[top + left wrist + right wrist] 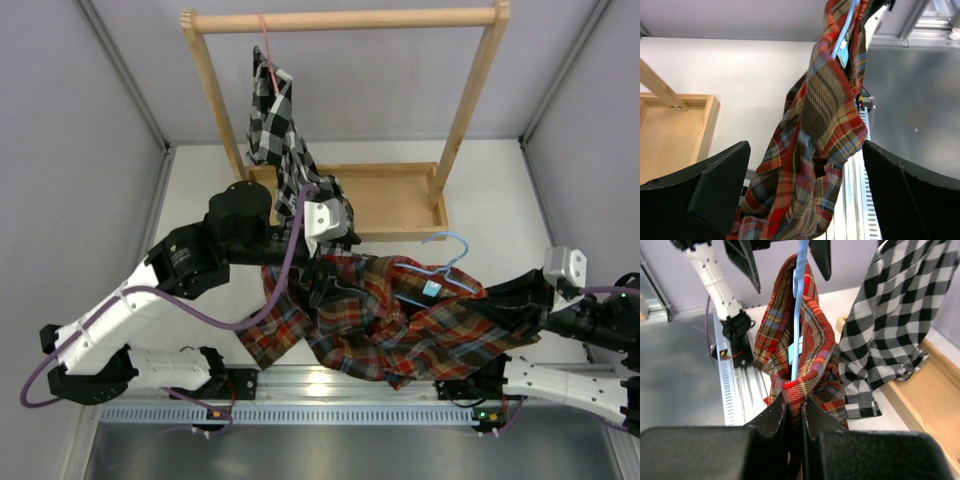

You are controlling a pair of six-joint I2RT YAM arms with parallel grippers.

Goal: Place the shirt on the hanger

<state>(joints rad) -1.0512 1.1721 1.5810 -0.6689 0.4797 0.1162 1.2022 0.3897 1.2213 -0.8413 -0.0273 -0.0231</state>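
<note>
Pinching shirt [812,337], right tool [794,406] closed.

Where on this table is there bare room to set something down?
White tabletop right of the wooden rack's tray, and a strip left of it. Crowded: front centre, filled by the plaid shirt.

Table [490,200]: pale white surface, centre of frame.
Wooden rack [390,200]: base tray on it, upper centre.
Metal rail [330,397]: along bottom edge.
</note>
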